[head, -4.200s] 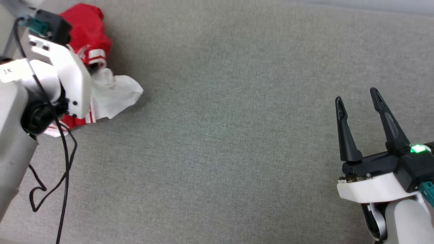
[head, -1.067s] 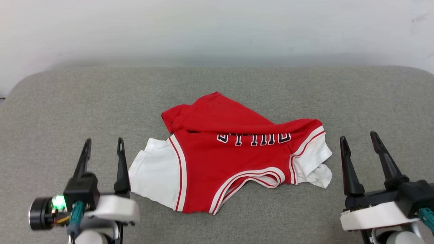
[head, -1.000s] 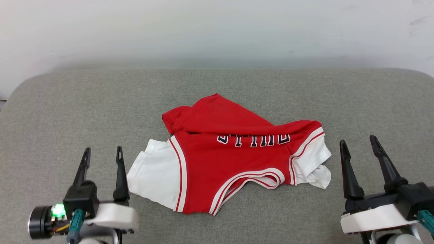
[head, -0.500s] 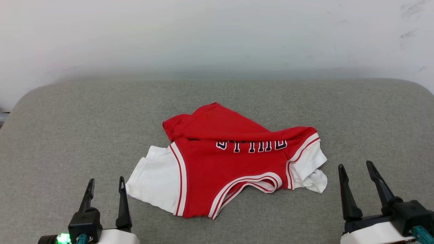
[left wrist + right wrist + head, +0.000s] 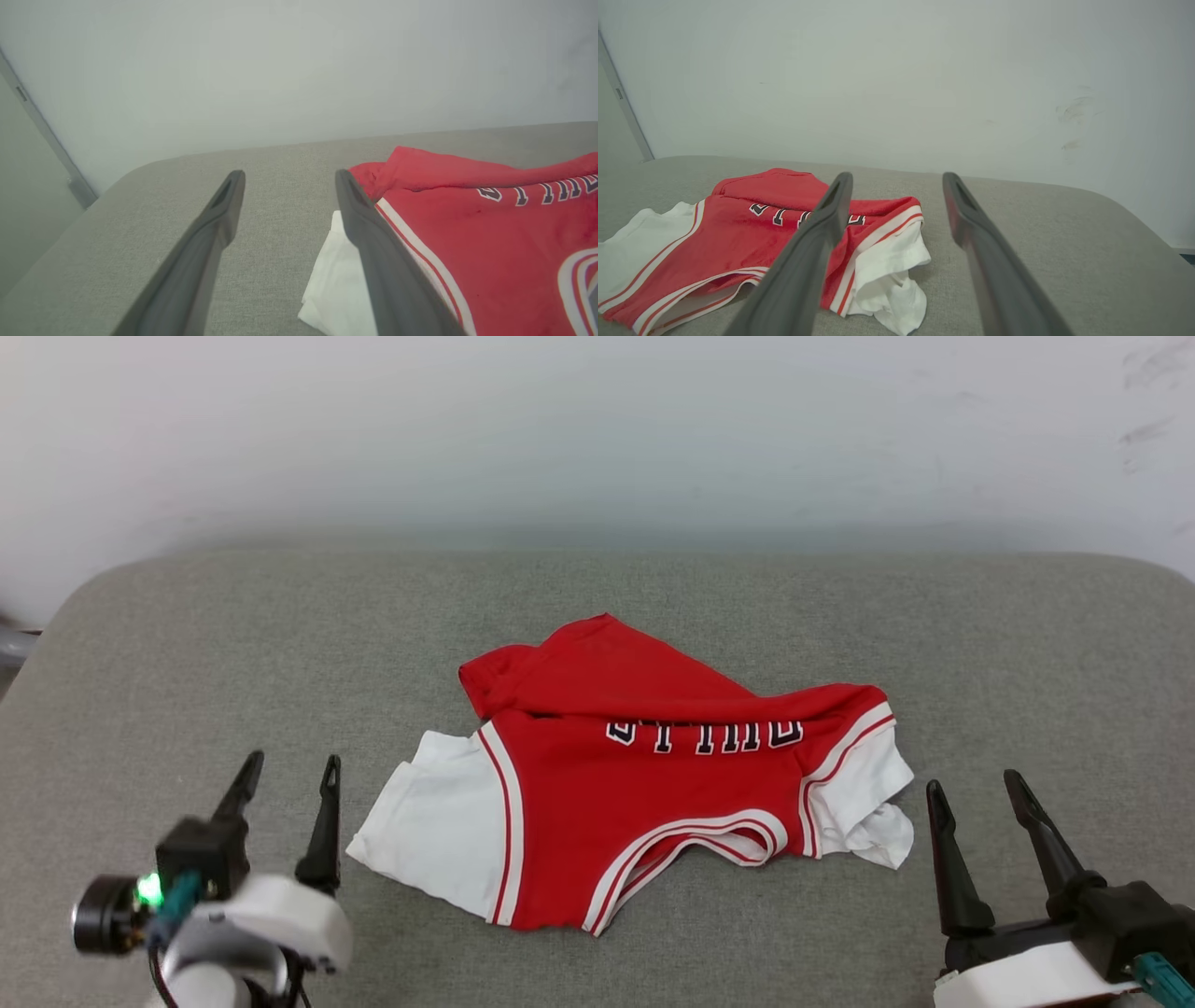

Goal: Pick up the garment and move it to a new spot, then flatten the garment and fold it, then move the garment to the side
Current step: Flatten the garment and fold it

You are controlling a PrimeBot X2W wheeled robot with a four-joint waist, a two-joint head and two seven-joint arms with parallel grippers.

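The garment (image 5: pixel 644 784) lies rumpled in the middle of the grey padded surface, red body folded over, white sleeves at both ends, black lettering upside down. My left gripper (image 5: pixel 291 767) hovers open just left of the left white sleeve, nothing between its fingers. My right gripper (image 5: pixel 973 786) stands open to the right of the right sleeve, also holding nothing. In the left wrist view the garment (image 5: pixel 467 233) is at the right, behind my left gripper's (image 5: pixel 285 179) right finger. In the right wrist view the garment (image 5: pixel 738 238) lies left of my open right gripper (image 5: pixel 896 179).
The grey padded surface (image 5: pixel 187 644) has rounded far corners and ends at a pale wall (image 5: pixel 597 429). Bare surface lies all around the garment. A grey door frame (image 5: pixel 42 140) runs down the wall at the left.
Since four seconds ago the view has turned to a spread garment at the centre. In the last second the left gripper has risen in view and tilted slightly; the right gripper stays low.
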